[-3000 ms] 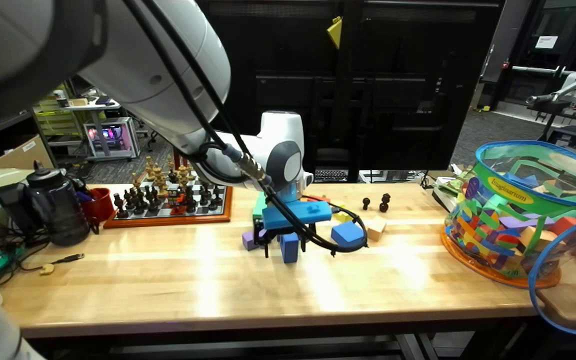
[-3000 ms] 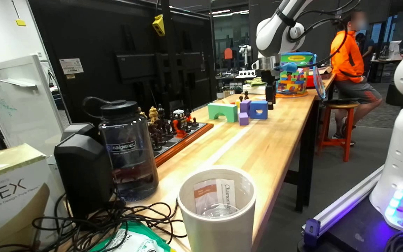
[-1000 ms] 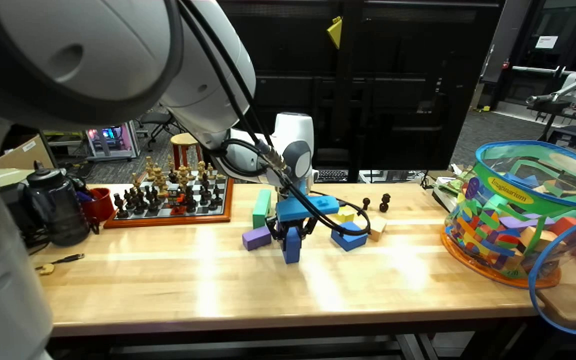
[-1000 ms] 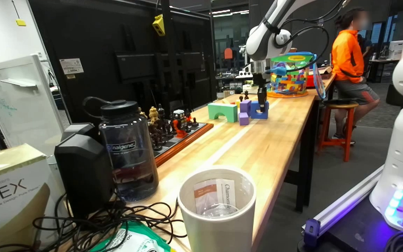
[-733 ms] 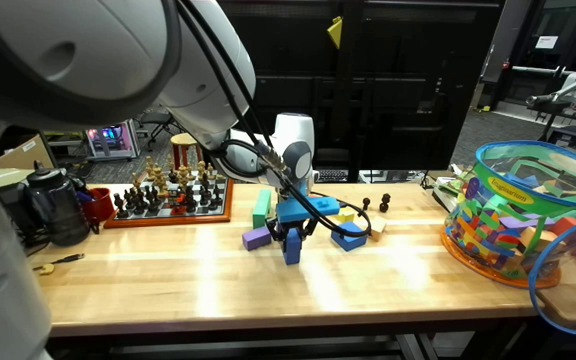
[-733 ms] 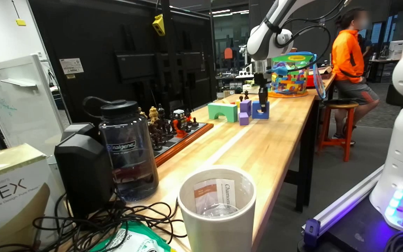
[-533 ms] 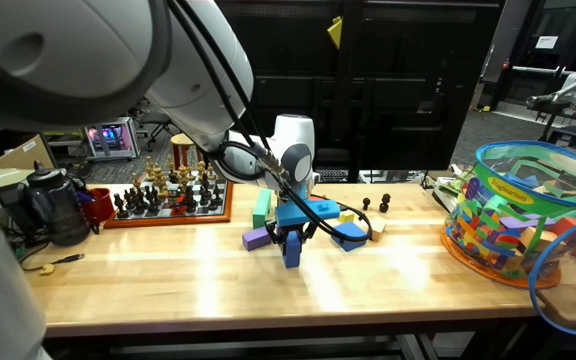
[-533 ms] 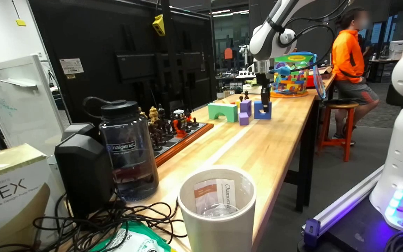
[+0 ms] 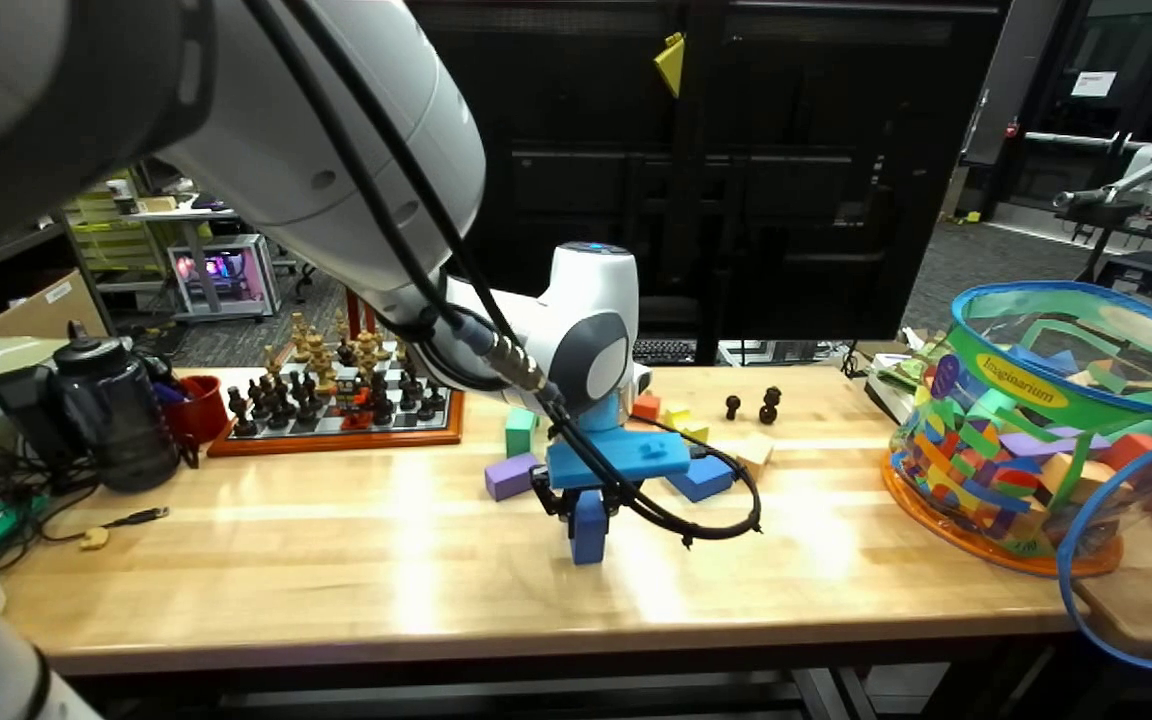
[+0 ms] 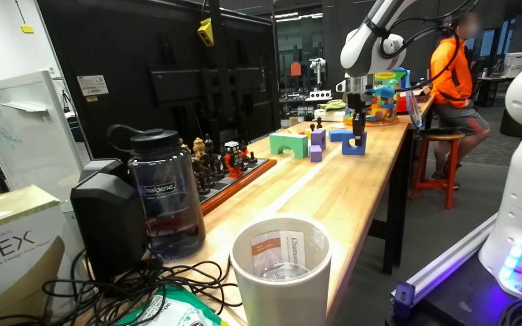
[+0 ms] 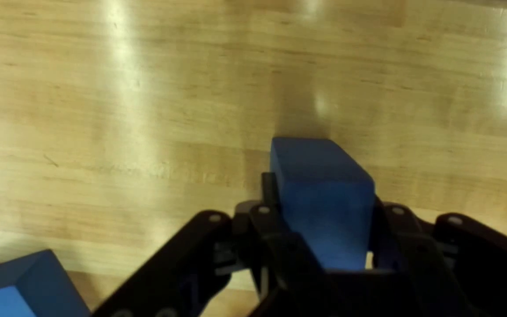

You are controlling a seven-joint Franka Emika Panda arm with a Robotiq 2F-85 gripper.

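My gripper (image 9: 588, 512) is shut on a blue block (image 9: 588, 545) with a cutout, its fingers along the block's two sides. In the wrist view the block (image 11: 326, 207) fills the space between the jaws. It stands upright, close above or on the table; I cannot tell whether it touches. Its cutout (image 10: 352, 142) shows in an exterior view, partly behind a finger. Behind the gripper lie a purple block (image 9: 510, 477), a green arch block (image 10: 288, 141), another blue block (image 9: 704, 480), yellow blocks (image 9: 686, 425), a wooden block (image 9: 754, 455) and a red-orange block (image 9: 646, 406).
A chessboard (image 9: 336, 442) with pieces stands back left, near a bottle (image 9: 108, 420) and red cup (image 9: 198, 410). A clear bin (image 9: 1021, 385) of blocks stands at the right. Two dark chess pieces (image 9: 768, 405) are at the back. A white cup (image 10: 283, 299) stands at the near end.
Three seconds ago the jaws stood open about the blue block; a second ago they were closed on it. Since then gripper and block have moved toward the table's front edge, away from the purple block.
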